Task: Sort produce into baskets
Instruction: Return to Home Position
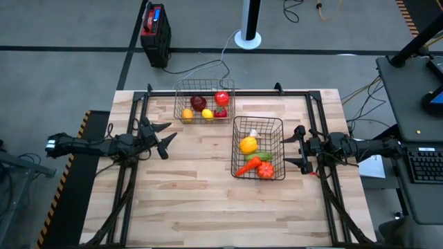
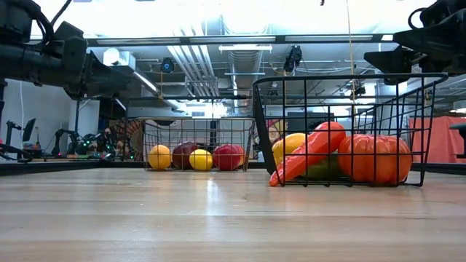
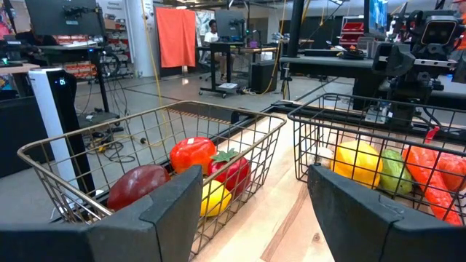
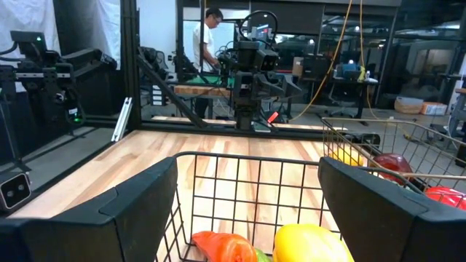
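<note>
Two dark wire baskets stand on the wooden table. The far basket (image 1: 204,101) holds round red, dark red and yellow pieces and a strawberry (image 3: 231,172). The basket right of centre (image 1: 258,148) holds a yellow pepper (image 1: 248,144), green cucumber (image 3: 395,172), orange carrot (image 1: 248,167), an orange round piece (image 1: 266,171) and white garlic (image 1: 253,133). My left gripper (image 1: 163,137) waits open above the table's left side. My right gripper (image 1: 296,148) waits open at the right, just beside the near basket. Neither has anything between its fingers.
A red-and-black box (image 1: 155,25) stands on the floor beyond the table's far left corner. A black frame (image 1: 228,92) runs along the table's far, left and right sides. Bare wood (image 1: 208,207) lies across the table's near half. A person (image 4: 204,36) stands in the room behind.
</note>
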